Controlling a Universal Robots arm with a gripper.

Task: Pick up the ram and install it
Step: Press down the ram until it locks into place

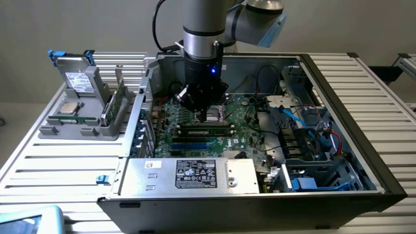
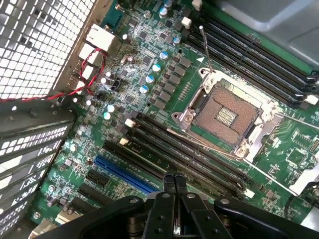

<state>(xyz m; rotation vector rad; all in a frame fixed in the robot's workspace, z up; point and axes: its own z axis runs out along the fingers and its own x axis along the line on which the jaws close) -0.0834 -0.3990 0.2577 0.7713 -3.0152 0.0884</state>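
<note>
The ram (image 1: 206, 129), a long narrow green stick with dark chips, stands on edge in a motherboard slot inside the open computer case (image 1: 364, 161). My gripper (image 1: 209, 116) hangs straight down just behind and above it, near the CPU socket (image 2: 227, 114). In the wrist view the gripper (image 2: 174, 185) is shut, its dark fingertips pressed together with nothing between them. They hover over the row of long black slots (image 2: 189, 154). I cannot pick the ram out among those slots in the wrist view.
A blue slot (image 2: 124, 174) lies beside the black ones. The grey power supply (image 1: 195, 175) fills the case's near side, with cables and drive bays at the exterior view's right. A grey holder (image 1: 85, 122) outside the case carries a drive, a chip and a green card (image 1: 116, 103).
</note>
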